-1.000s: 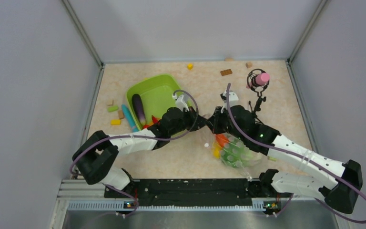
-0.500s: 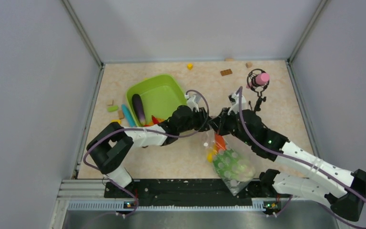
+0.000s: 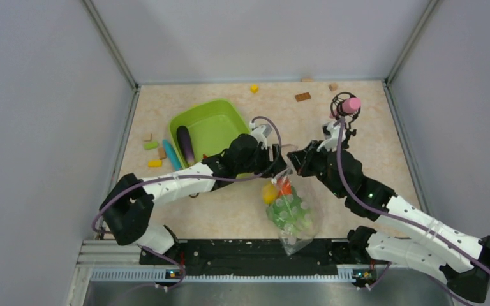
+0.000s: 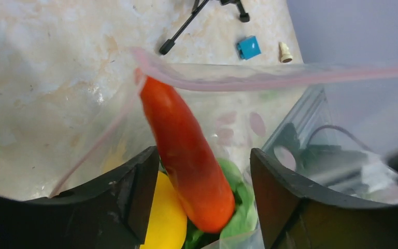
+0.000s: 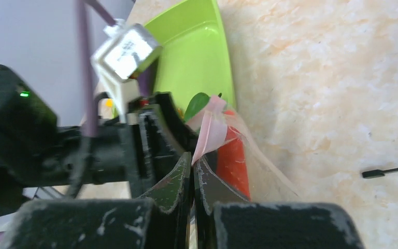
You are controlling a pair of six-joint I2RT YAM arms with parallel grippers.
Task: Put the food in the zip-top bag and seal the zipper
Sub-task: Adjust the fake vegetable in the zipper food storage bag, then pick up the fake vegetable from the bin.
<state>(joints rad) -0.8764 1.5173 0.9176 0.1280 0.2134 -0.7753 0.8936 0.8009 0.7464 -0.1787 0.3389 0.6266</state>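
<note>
Zip-top bag (image 3: 295, 224) with cabbage (image 3: 288, 213) and lemon (image 3: 269, 193) dangles from right tool (image 5: 193, 171), clamped tight on its zipper (image 5: 210, 129) | left tool (image 4: 202, 166), jaws spread wide, gripping nothing, straddles red-orange vegetable (image 4: 186, 155) at bag's mouth | eggplant (image 3: 185, 145) lies in green tray (image 3: 215, 118) beyond

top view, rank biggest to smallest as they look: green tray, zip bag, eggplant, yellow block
1. green tray
2. zip bag, lifted nearer the camera, so its gap to the tray is unsure
3. eggplant
4. yellow block
</note>
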